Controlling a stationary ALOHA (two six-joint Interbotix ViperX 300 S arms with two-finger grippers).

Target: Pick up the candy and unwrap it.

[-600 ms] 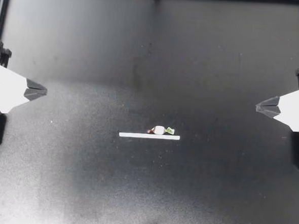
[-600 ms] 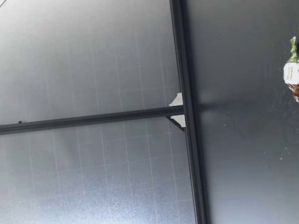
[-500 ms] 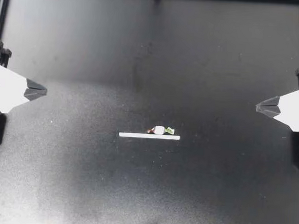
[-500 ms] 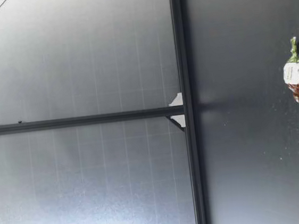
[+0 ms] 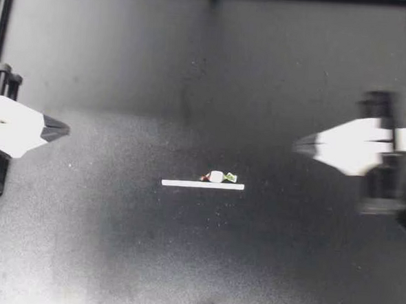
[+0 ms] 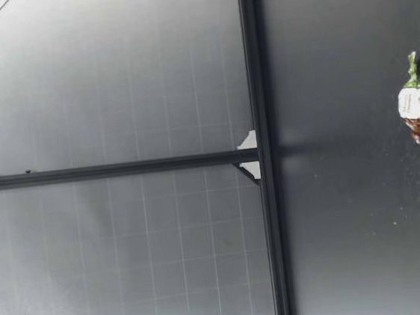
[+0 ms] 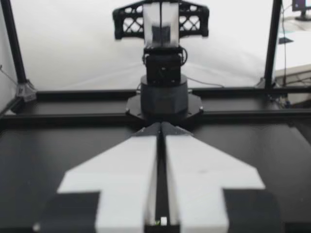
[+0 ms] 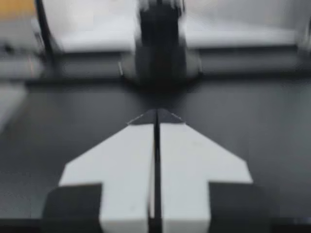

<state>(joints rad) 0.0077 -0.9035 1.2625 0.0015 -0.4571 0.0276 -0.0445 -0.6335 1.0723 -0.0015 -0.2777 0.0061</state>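
White candy, green and brown ends

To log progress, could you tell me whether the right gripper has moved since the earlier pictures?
Yes: the right gripper has moved inward, closer to the white strip at the table's middle.

Place: we judge this a robotics lab test cell, not a home or a shop.
Work surface: bare black table, edged by a black metal frame with upright posts.
Marking: white strip lying flat on the table.
Equipment: robot arm mounted at the table's edge; what looks like a monitor beyond the frame.
Surround: plain white backdrop.
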